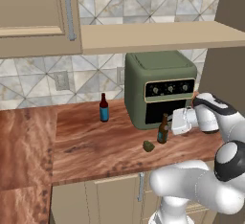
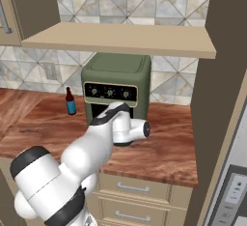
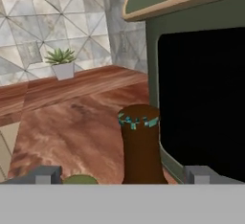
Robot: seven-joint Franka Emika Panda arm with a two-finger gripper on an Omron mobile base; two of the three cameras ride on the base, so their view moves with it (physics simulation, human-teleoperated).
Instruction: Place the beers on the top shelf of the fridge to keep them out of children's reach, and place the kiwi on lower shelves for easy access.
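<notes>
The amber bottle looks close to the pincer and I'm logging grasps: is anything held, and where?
Nothing is held. The pincer stands open, its fingers either side of the amber bottle's neck, not closed on it.

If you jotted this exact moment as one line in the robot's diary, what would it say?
stage: reaching for first beer | hand: open, astride amber bottle neck, no grip | maroon bottle, kiwi: on counter

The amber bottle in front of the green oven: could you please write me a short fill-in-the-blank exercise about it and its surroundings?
1. The amber bottle stands in front of the green ____.
2. The kiwi lies on the ____ beside it.
3. The gripper is ____, a fingertip on either side of the bottle.
4. The maroon bottle has a ____ label.

Missing: oven; counter; open; blue
</notes>
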